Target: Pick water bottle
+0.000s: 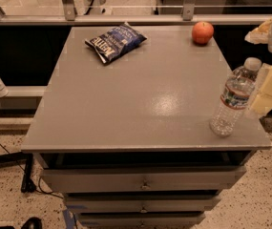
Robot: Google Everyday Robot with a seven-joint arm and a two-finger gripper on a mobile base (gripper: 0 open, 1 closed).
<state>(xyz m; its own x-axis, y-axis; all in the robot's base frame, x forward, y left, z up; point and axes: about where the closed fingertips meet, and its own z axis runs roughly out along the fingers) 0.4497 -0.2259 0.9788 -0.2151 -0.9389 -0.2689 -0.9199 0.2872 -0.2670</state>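
Observation:
The water bottle (233,99) is a clear ribbed bottle with a white cap and a white, blue and red label band. It stands near the front right corner of the grey table (140,104), upright. My gripper (265,95), pale yellow, is at the right edge of the view. It is just right of the bottle, level with the bottle's upper half and close against it. The rest of the arm is cut off by the frame edge.
A blue chip bag (115,42) lies at the back left of the table. A red-orange apple (202,32) sits at the back right. Drawers (142,182) are below the tabletop. A railing runs behind, and cables lie on the floor at the left.

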